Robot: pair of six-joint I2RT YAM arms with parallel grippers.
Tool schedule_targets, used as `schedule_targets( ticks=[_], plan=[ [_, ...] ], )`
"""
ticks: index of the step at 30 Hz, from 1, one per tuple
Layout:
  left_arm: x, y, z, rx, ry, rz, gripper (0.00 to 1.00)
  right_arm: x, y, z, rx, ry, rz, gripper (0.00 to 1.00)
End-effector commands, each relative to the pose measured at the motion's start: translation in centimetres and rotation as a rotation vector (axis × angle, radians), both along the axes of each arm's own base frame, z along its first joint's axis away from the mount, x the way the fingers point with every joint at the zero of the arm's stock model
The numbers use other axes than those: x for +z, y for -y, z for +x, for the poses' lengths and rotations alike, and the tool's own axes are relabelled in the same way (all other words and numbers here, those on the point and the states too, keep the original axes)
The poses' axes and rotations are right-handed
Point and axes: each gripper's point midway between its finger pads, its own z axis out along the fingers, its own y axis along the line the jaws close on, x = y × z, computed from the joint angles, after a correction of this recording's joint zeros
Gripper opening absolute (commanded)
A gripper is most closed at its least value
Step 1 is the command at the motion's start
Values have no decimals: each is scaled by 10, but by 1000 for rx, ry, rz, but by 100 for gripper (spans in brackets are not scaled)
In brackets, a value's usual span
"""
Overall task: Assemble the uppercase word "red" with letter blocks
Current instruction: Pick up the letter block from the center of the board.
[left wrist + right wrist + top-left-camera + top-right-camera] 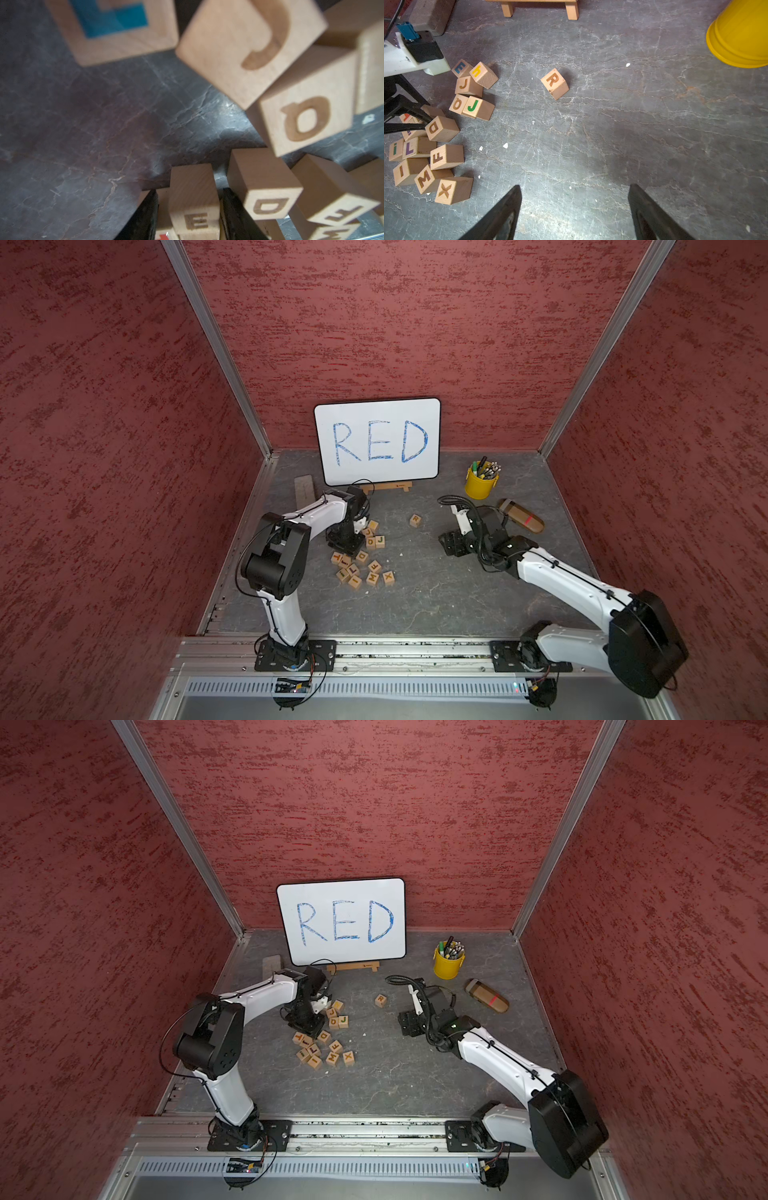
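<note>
Slate (83, 124); E block (194, 207), unseen overhead, between left jaws, grip unclear; right jaws apart

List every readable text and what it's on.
"RED": whiteboard, blue handwriting.
"R": lone R block.
"E": E block inside left pincer.
"D": D block beside it.
Blue "E", "h", "J", "Q", green "J", "i", "L", "F", "I", "M", "X", "T": pile blocks, one each.
Mark on wooden stand: too small.

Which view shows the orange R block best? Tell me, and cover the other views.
The right wrist view: the R block sits large, sharp and alone, its letter readable. Both top views show the block small and far off. The left wrist view misses it.
</note>
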Motion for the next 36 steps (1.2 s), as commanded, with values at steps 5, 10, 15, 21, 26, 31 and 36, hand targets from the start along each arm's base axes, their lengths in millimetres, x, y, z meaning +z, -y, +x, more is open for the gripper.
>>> schedule_targets(
  ticks=[5,10,15,21,26,31,36],
  plan=[
    [0,14,8,-45,21,-7,46,2,5,2,-17,22,-6,82],
    [-3,14,9,-46,18,8,41,4,5,1,-18,26,-5,82],
    [-2,9,8,-35,26,23,44,3,5,2,-19,26,-5,82],
    [-1,8,7,-26,24,21,40,4,5,2,-18,31,-3,82],
    [-4,8,8,-21,17,23,21,7,6,3,-26,39,0,82],
    [-2,8,11,-13,22,26,10,10,7,4,-36,46,2,82],
    [4,9,14,0,28,15,9,14,6,5,-37,55,8,82]
  ],
)
